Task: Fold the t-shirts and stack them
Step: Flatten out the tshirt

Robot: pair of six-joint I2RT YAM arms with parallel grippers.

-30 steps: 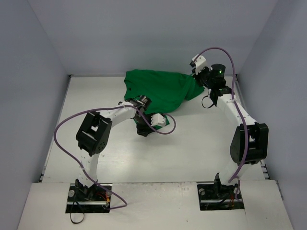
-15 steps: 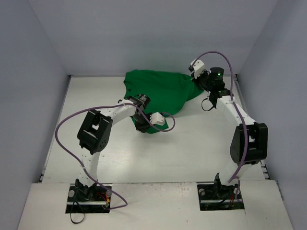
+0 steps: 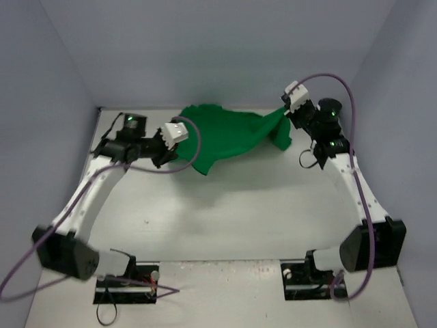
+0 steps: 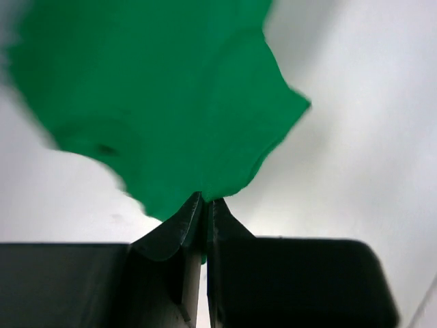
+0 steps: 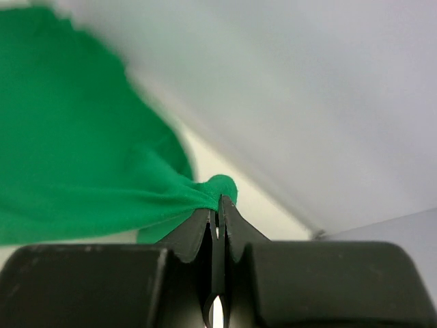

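The bright-green cloth (image 3: 232,133) hangs stretched between my two grippers over the far part of the table, and its lower edge sags toward the surface. My left gripper (image 3: 186,158) is shut on the cloth's left lower edge. In the left wrist view the jaws (image 4: 205,200) are pressed together on a fold of the green cloth (image 4: 171,102). My right gripper (image 3: 285,115) is shut on the cloth's right end. In the right wrist view a bunched bit of cloth (image 5: 75,150) is pinched at its tips (image 5: 219,199).
Pale walls close in the table at the back (image 3: 225,61), left and right. The right gripper is close to the back right corner. The arm bases (image 3: 126,277) and purple cables lie at the near edge. Bare tabletop (image 3: 232,212) lies in front of the cloth.
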